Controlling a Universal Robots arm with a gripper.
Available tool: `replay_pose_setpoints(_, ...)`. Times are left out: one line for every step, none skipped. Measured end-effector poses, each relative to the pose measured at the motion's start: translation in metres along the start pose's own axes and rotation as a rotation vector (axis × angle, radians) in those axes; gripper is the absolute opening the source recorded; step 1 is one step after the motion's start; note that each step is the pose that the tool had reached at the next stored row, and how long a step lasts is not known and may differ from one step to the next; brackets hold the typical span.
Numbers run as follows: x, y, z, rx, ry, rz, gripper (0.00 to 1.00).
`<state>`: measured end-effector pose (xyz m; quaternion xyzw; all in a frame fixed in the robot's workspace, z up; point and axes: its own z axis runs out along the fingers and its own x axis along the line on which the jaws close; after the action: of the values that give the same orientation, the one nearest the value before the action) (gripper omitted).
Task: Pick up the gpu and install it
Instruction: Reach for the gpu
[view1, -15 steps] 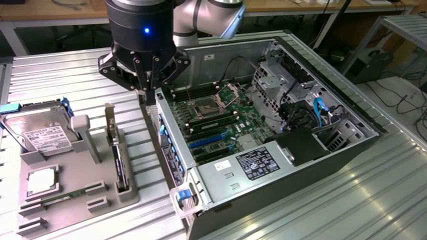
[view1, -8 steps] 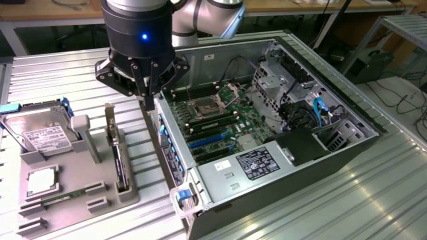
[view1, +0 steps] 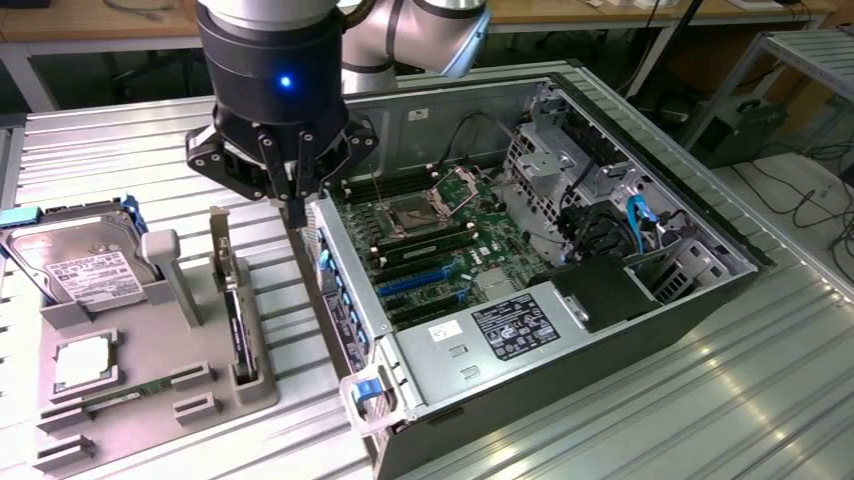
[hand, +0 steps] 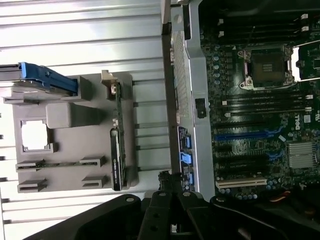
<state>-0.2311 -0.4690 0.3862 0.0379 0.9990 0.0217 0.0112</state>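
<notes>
Your black metal claw (view1: 290, 213) is pinched all the way shut with nothing in it, tips hanging right by the rear wall of the open grey metal computer case (view1: 561, 372), can't tell if they touch it. The gpu (view1: 240, 325), that thin flat black card with the silver bracket, stands on edge in a slot of the grey plastic holder tray (view1: 160, 345) just beside the case, apart from the claw

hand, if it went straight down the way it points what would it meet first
Most likely the top edge of the computer case's rear wall, just under the shut hand; depth is unclear, so it might slip past onto the table beside it.
</notes>
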Motion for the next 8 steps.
replay_pose_setpoints(0.0004, -0.0008, 0.0, 0.0, 0.0, 0.0, 0.11)
replay_pose_setpoints(0.0007, -0.0016, 0.0001, 0.0, 0.0, 0.0, 0.11)
replay_pose_setpoints(0.0009, -0.0024, 0.0002, 0.0, -0.0001, 0.0, 0.11)
replay_pose_setpoints(0.0009, -0.0032, 0.0002, 0.0, 0.0, 0.0, 0.11)
replay_pose_setpoints(0.001, -0.0039, 0.0003, 0.0, -0.0001, 0.0, 0.11)
replay_pose_setpoints(0.0012, -0.0057, 0.0005, -0.0001, -0.0001, 0.0, 0.11)
replay_pose_setpoints(0.0014, -0.0069, 0.0006, -0.0001, -0.0001, 0.0, 0.11)
replay_pose_setpoints(0.0016, -0.0082, 0.0006, -0.0001, -0.0001, 0.0, 0.11)
